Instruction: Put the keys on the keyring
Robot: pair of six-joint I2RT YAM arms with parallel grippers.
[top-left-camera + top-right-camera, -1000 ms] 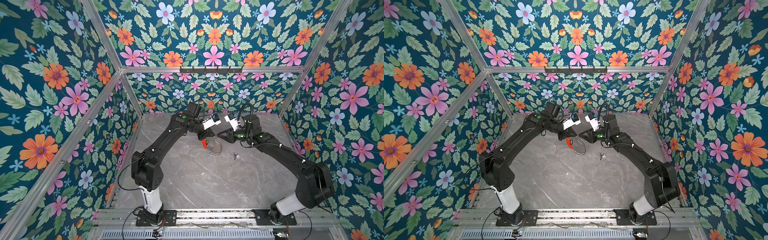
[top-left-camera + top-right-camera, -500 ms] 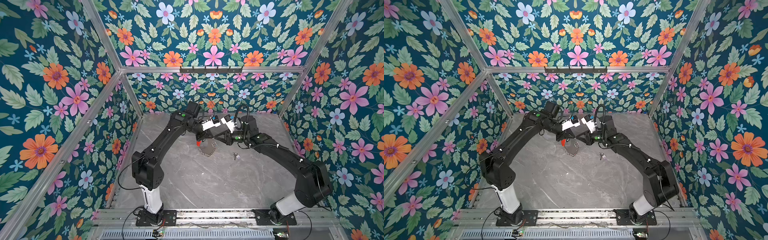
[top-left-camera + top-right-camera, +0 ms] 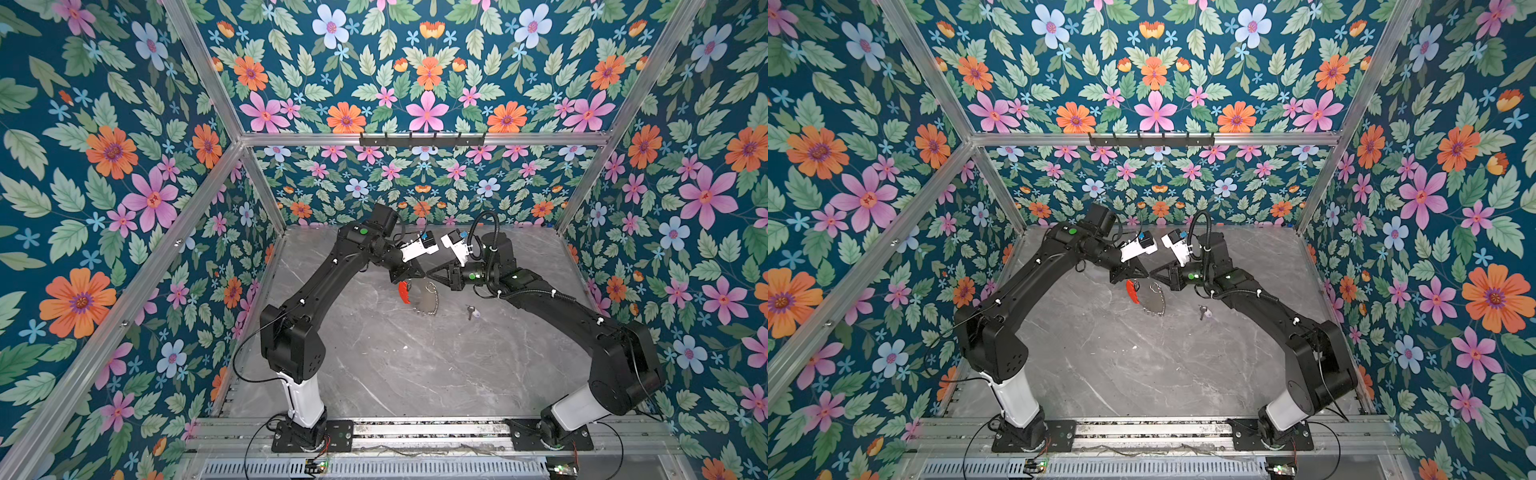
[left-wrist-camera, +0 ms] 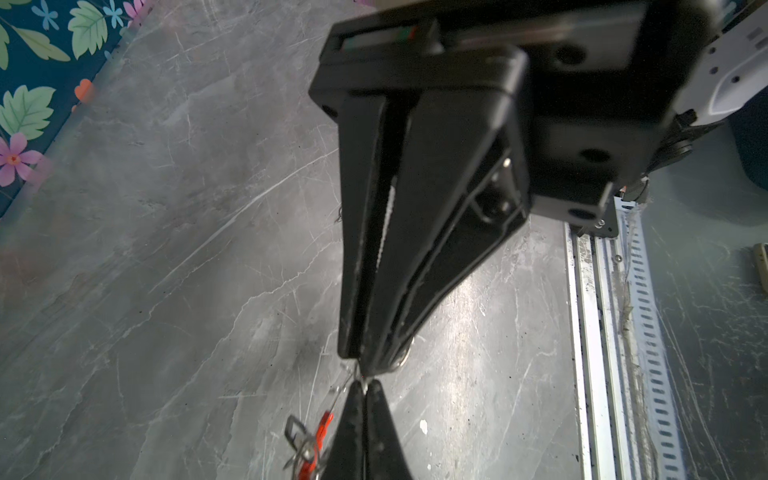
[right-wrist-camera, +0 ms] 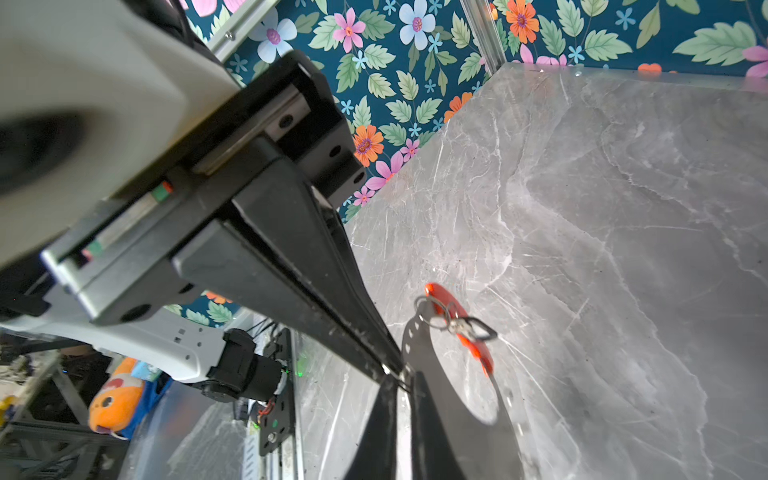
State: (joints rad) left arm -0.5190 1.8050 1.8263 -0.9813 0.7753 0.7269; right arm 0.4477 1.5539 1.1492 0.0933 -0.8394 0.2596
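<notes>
Above the table (image 3: 395, 365) toward the back, you have the keyring (image 3: 404, 291) hanging | left gripper (image 4: 363, 388) pinched shut on its wire; right gripper (image 4: 368, 359) pinched on it just beside, tip to tip | key (image 3: 471, 311) flat on the table, apart | likely light, floppy, slippery: favour the stiff red section (image 3: 1132, 291); take the key by its dark head.
</notes>
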